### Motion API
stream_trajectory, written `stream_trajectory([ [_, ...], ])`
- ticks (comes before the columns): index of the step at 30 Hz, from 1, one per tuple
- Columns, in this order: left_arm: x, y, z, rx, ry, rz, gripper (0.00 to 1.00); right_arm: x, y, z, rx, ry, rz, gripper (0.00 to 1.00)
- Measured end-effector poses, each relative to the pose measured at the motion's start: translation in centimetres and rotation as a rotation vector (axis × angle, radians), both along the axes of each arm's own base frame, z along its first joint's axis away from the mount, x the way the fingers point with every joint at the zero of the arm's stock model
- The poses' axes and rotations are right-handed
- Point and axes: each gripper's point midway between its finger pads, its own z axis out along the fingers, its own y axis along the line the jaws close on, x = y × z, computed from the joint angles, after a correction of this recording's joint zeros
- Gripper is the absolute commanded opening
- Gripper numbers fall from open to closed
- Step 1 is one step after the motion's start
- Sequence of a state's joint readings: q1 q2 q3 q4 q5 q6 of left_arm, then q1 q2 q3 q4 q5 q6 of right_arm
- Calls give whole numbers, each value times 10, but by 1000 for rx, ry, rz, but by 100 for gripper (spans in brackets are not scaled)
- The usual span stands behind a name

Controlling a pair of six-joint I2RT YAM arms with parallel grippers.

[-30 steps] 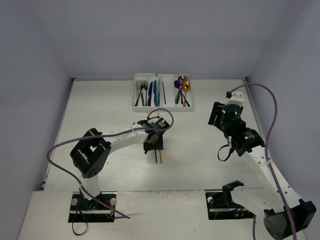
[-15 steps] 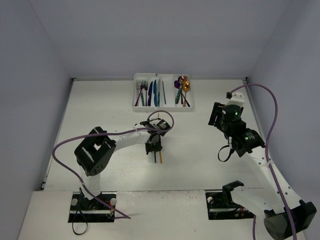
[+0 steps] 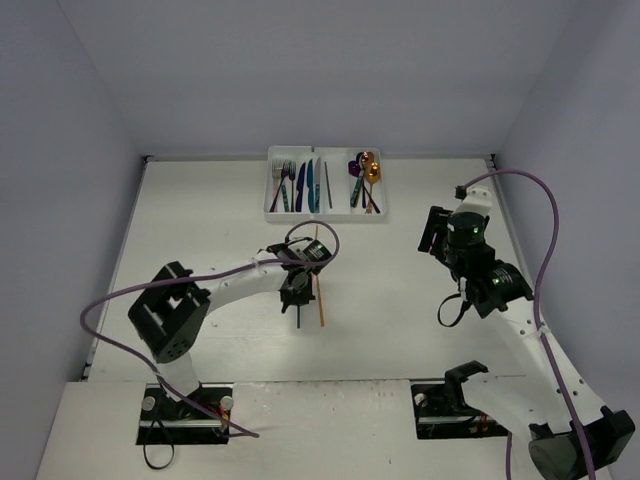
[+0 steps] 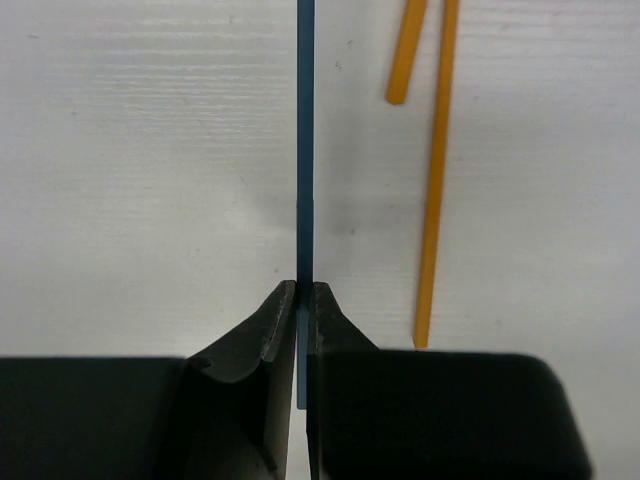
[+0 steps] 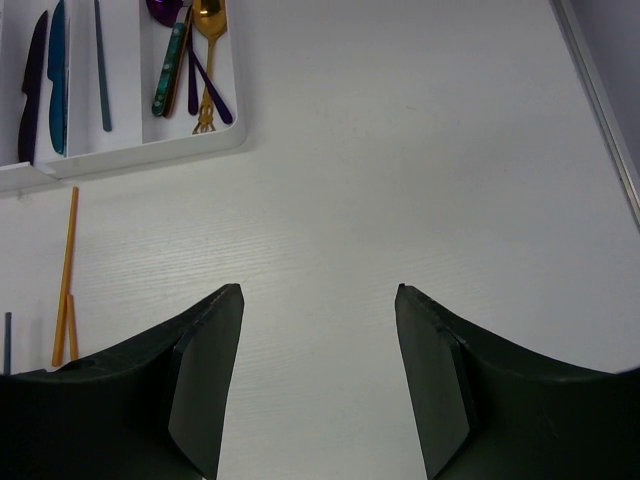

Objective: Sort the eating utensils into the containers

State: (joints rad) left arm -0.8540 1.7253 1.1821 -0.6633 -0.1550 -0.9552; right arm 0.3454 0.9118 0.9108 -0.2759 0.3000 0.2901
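My left gripper [image 3: 297,292] [image 4: 305,292] is shut on a slim blue chopstick [image 4: 305,150] in the middle of the table. The stick runs straight out from between the jaws over the table top. Two orange chopsticks [image 4: 433,190] [image 3: 319,285] lie just to its right, apart from the fingers. The white cutlery tray [image 3: 325,217] [image 5: 140,155] stands at the far edge. It holds several forks, knives and spoons in silver, blue, teal, purple and gold. My right gripper [image 3: 438,232] [image 5: 320,300] hangs open over bare table at the right, holding nothing.
The table's right rim [image 5: 595,90] runs close to the right arm. A purple cable [image 3: 545,250] loops beside that arm. Grey walls enclose the table at the back and sides.
The left jaws have closed from partly open onto the blue chopstick, and that arm has drawn slightly nearer and left. The right arm has barely moved.
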Motion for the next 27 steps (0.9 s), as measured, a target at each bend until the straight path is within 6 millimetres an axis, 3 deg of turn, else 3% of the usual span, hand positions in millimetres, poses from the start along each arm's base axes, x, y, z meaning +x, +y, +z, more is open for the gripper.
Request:
stream_trajectory([
  [5, 21, 4, 61, -64, -148, -33, 0, -3, -1, 3, 2, -7, 0, 59],
  [10, 81, -19, 129, -167, -339, -95, 0, -7, -2, 4, 2, -7, 2, 59],
  [13, 121, -31, 148, -199, -414, -135, 0, -8, -1, 3, 6, -2, 12, 59],
  [18, 190, -54, 144, -236, -484, -203, 0, -11, 3, 0, 14, 14, 35, 59],
  [27, 270, -83, 102, -263, -551, -267, 0, -16, 10, -15, 24, 62, 77, 58],
])
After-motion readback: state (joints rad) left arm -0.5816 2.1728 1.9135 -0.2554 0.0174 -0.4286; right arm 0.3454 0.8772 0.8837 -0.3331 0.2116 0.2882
